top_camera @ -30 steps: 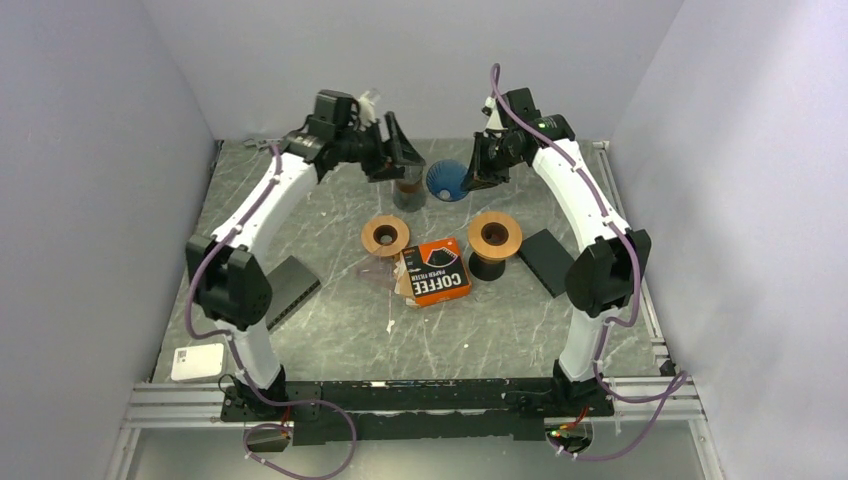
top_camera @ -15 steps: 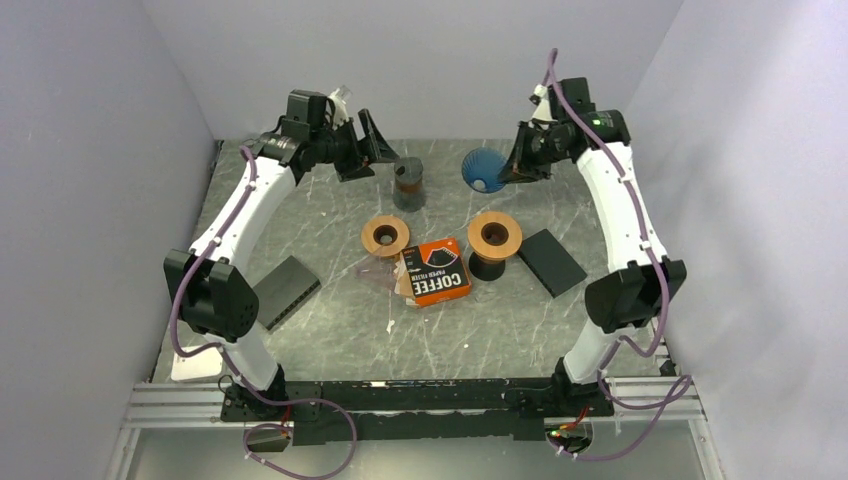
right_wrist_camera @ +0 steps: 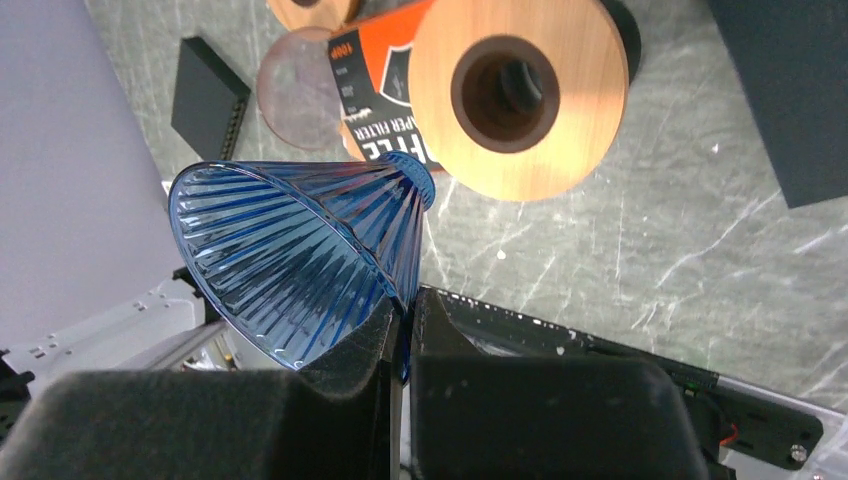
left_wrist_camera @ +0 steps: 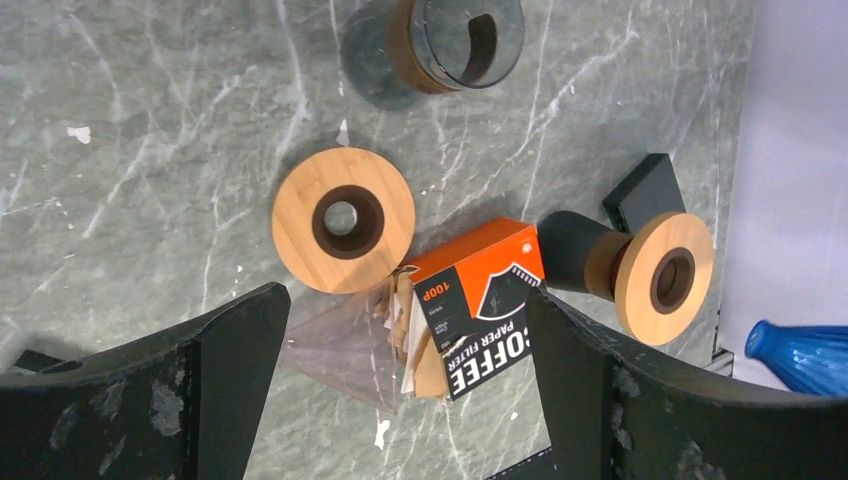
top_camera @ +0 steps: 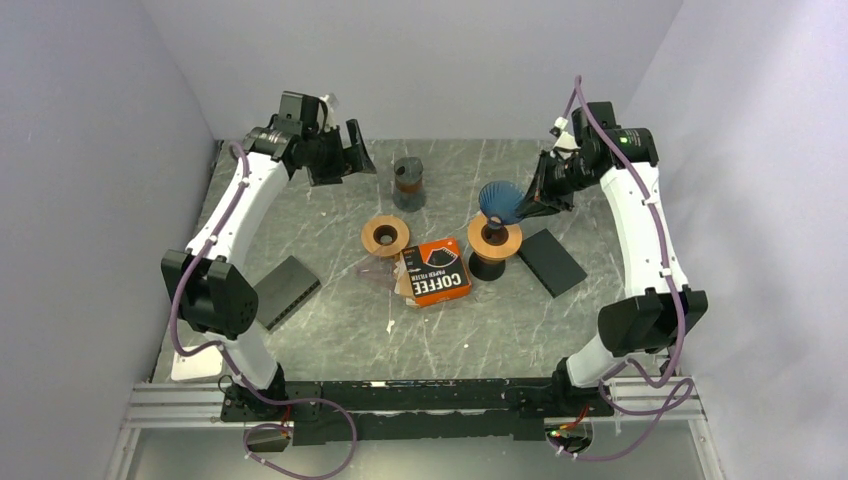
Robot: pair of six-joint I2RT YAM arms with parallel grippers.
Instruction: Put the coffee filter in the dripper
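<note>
I'm finding the centre of the top view crowded: glass cup (top_camera: 407, 182), wooden ring (top_camera: 385, 236), orange filter box (top_camera: 435, 272) and wooden-topped stand (top_camera: 494, 235) are sitting close together, the blue dripper (top_camera: 500, 201) hanging over that stand. Bare table (top_camera: 450, 340) is lying open across the lower centre.

place: robot lab cell | cues: plain enclosing walls (top_camera: 90, 150), aluminium rail (top_camera: 170, 405)
</note>
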